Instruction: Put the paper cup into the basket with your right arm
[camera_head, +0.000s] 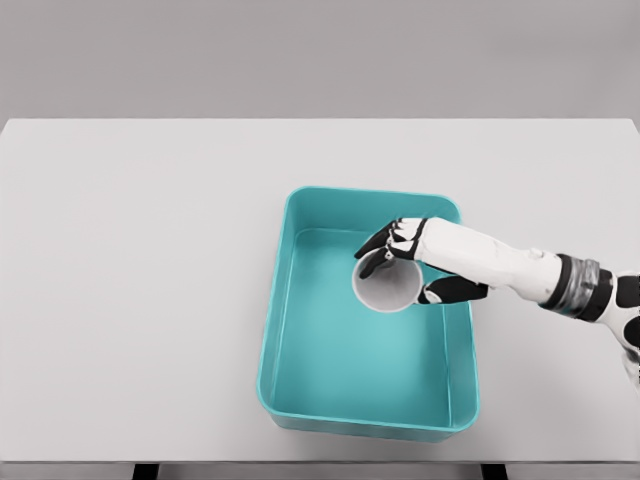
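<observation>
Your right hand (420, 262) is closed around the one cup (387, 283) in view: dark fingers (385, 243) curl over the cup's far side and the thumb (450, 290) presses on its near side, so the cup sits gripped between them. The cup is tilted, with its open mouth turned toward the camera, and you see a pale ring with a grey inside. Whether its base touches anything below cannot be told from this view.

Behind the hand, the white forearm runs back to the right edge of the picture, with a grey wrist band and a dark segment near that edge. It crosses over the right rim of the basket.

Under and around the hand lies one teal basket (300, 300), a rectangular tub with rounded corners and raised walls. The hand and cup are over its far right part, inside the outline of its rim, near the far wall and the right wall. The rest of the basket floor, to the left of the hand and nearer the camera, shows plain teal.

The basket rests on one pale grey counter (130, 300), which spreads wide to the left of the hand and beyond it on every side.

Only one arm shows; you count one hand, one cup, one basket, one counter.
</observation>
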